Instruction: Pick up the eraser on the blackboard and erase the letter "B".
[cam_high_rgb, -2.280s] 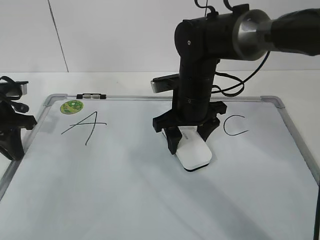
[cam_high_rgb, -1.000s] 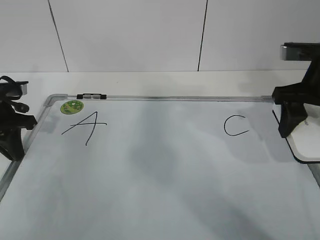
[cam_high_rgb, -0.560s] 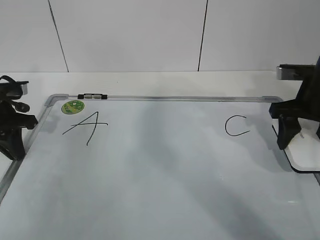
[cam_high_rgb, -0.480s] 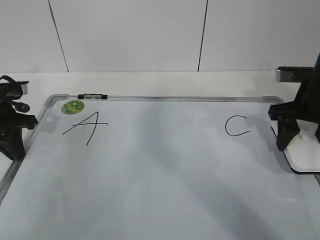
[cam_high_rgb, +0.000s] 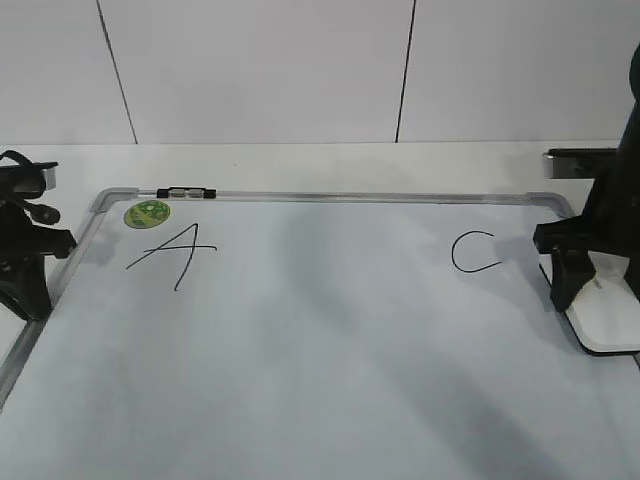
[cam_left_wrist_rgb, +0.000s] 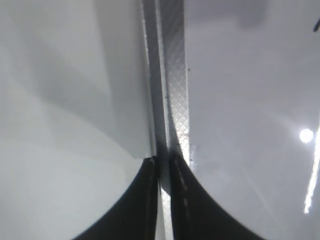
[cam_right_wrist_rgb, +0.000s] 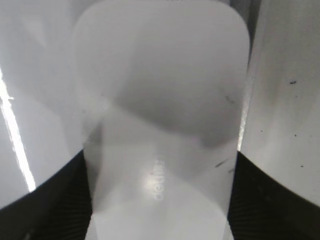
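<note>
1. The wall (cam_high_rgb: 260, 70) at the back is white and plain.
2. Two thin dark lines run down the wall, one slanted on the left and one straight near the middle.
3. The tabletop (cam_high_rgb: 330, 165) is white too and meets the wall.
4. The light is soft and makes pale grey shadows.

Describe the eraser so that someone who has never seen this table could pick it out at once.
Find the big white blackboard with the grey metal frame, then go to its right edge, past the handwritten C. The eraser lies there between the fingers of the right gripper. It is a white rounded block with a thin black base, unlike the small black-and-silver clip on the top frame.
</note>
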